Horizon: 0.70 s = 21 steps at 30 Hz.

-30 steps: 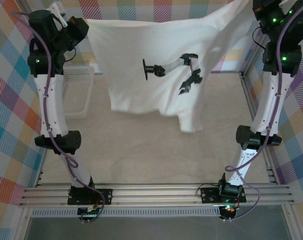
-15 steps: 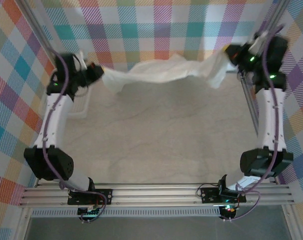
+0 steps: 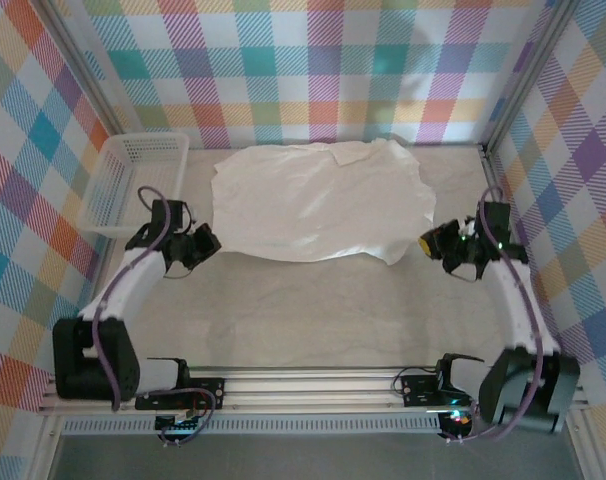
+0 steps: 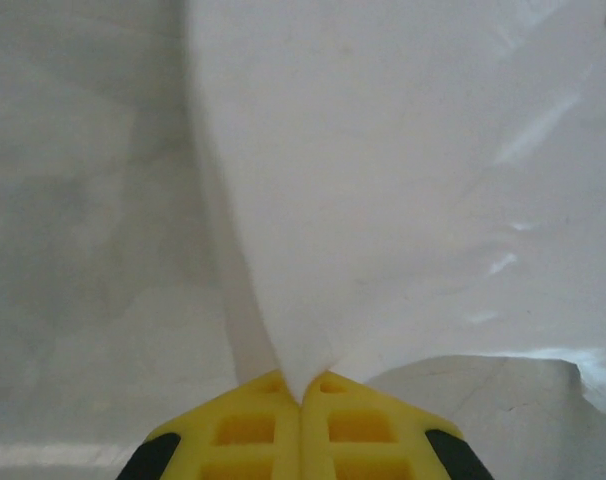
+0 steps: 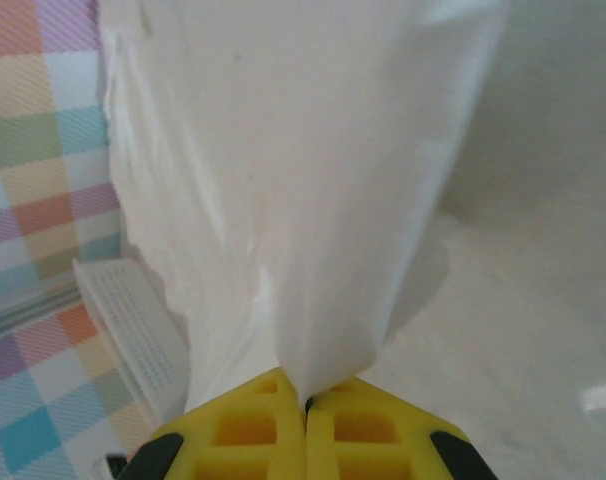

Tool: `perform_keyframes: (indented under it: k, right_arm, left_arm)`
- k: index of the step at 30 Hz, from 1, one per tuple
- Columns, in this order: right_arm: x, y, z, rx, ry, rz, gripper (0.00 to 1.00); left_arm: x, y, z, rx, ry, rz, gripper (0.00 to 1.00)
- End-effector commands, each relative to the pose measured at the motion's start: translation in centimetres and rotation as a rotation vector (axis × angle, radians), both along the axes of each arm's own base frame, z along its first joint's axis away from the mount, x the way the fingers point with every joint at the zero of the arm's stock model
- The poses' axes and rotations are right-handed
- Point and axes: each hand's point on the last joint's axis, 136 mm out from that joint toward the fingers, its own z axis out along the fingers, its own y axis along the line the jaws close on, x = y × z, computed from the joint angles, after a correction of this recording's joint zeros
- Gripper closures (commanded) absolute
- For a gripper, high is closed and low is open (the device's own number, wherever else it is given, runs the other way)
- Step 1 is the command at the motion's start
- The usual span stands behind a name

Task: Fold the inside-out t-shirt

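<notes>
The inside-out t-shirt (image 3: pixel 318 200) lies spread out, white and mostly flat, across the far half of the table. My left gripper (image 3: pixel 213 243) sits low at its near left corner and is shut on the cloth. My right gripper (image 3: pixel 426 241) is low at the near right corner, also shut on the cloth. In the left wrist view the yellow fingers (image 4: pixel 253 430) meet with white fabric (image 4: pixel 403 180) pinched between them, fanning away over the table. In the right wrist view the shirt (image 5: pixel 283 180) rises from the closed fingertips (image 5: pixel 363 425) in soft folds. No print or label shows.
A white plastic mesh basket (image 3: pixel 111 195) stands at the far left, just left of the shirt, and its corner shows as a white mesh basket (image 5: pixel 133 320) in the right wrist view. Checked walls enclose the table on three sides. Bare table (image 3: pixel 323 310) runs between the shirt and the arm bases.
A second ago both arms held the shirt high and hanging. They swung it toward the arm bases and down. It now lies spread on the table with both grippers low at its near corners.
</notes>
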Motion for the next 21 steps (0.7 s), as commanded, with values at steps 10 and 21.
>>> perform_keyframes:
  k: [10,21]
  right_arm:
    - [-9.6,-3.3,8.7,-0.174,-0.520,-0.300,0.33]
    - [6.4,-0.6,-0.2,-0.206,-0.078,0.218,0.59]
  left_arm:
    - [-7.8,2.2,7.4,0.004,-0.353,0.159,0.33]
    - [5.3,-4.4,-1.3,0.286,0.078,-0.089,0.70]
